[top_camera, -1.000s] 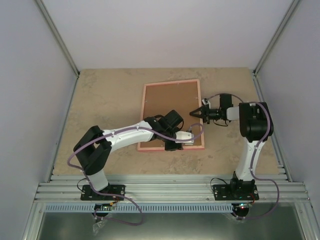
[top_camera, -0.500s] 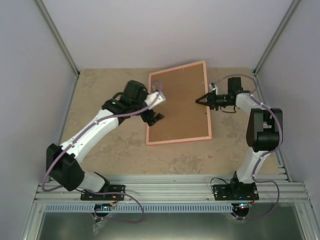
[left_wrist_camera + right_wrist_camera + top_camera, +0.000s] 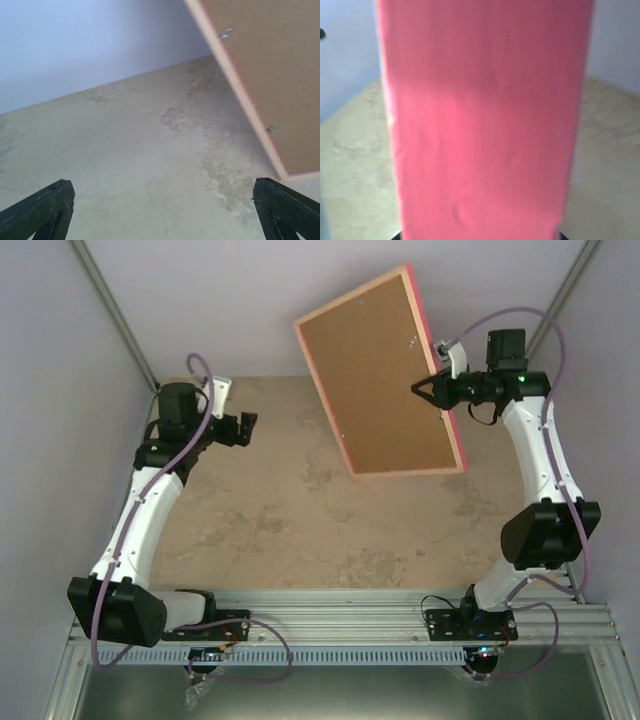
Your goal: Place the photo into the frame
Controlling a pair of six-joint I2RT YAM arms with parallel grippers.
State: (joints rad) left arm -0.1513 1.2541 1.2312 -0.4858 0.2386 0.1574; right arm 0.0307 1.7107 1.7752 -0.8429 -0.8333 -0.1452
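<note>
While tilted, pink rectangular frame (image 3: 480, 125), brown backing (image 3: 380, 375)

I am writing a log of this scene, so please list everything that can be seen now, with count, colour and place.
frame: one, pink, held up and tilted above the far right of the table, back side towards the top camera
backing board: one, brown, inside the frame
metal clips: two seen by the left wrist camera, silver, on the board beside one long edge
photo: none in view
table: one, mottled beige, under both arms
walls: pale grey, on three sides of the table
rail: one, aluminium, at the near edge of the table
left gripper: one, black, open and empty, over the far left of the table
right gripper: one, black, shut on the frame's right long edge
</note>
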